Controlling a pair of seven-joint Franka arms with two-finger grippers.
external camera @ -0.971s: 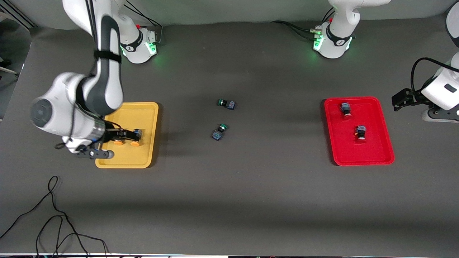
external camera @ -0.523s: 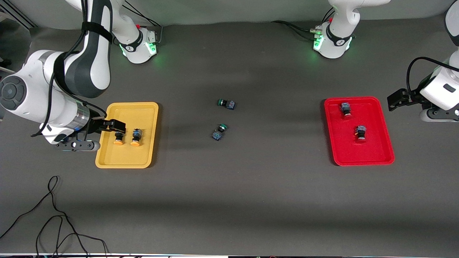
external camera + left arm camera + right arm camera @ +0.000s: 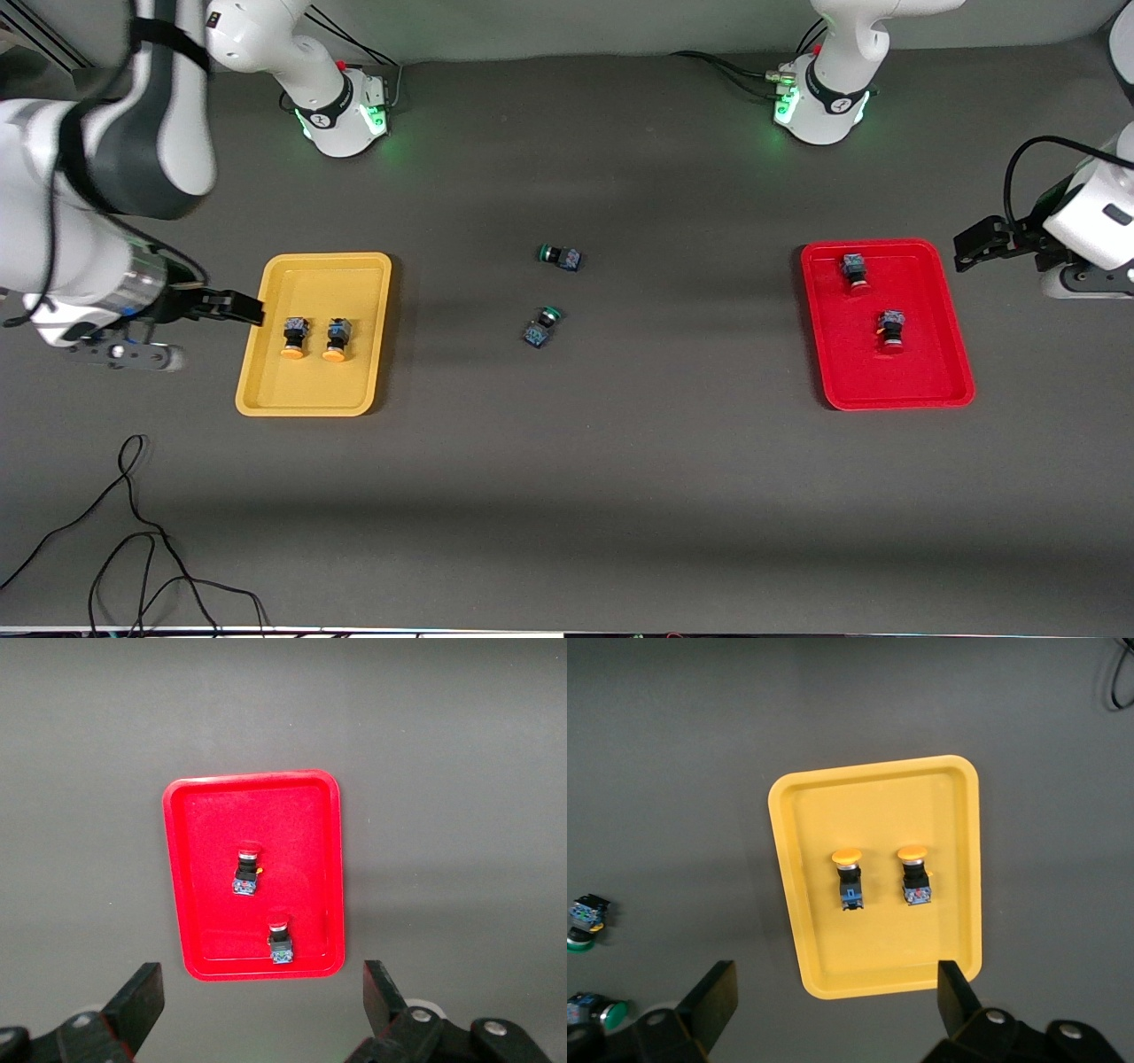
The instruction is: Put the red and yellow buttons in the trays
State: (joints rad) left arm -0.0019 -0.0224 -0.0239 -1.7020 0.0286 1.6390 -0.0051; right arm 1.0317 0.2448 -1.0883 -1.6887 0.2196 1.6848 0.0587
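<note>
The yellow tray (image 3: 314, 390) holds two yellow-capped buttons (image 3: 293, 338) (image 3: 336, 339) side by side. My right gripper (image 3: 235, 308) is open and empty, over the table beside that tray's edge at the right arm's end. The right wrist view shows the tray (image 3: 877, 966), both buttons (image 3: 849, 875) (image 3: 914, 873) and the open gripper (image 3: 837, 1001). The red tray (image 3: 921, 381) holds two red-capped buttons (image 3: 855, 269) (image 3: 891, 330). My left gripper (image 3: 974, 244) is open and empty, over the table beside the red tray. The left wrist view shows the tray (image 3: 204, 868), its buttons (image 3: 247, 870) (image 3: 279, 937) and the gripper (image 3: 263, 997).
Two green-capped buttons (image 3: 560, 257) (image 3: 541, 325) lie on the table between the trays; they also show in the right wrist view (image 3: 585, 920) (image 3: 594, 1010). A black cable (image 3: 133, 532) lies on the table near the front camera at the right arm's end.
My right gripper has let go of a yellow button in the yellow tray and drawn back off the tray toward the right arm's end. The left gripper has barely shifted.
</note>
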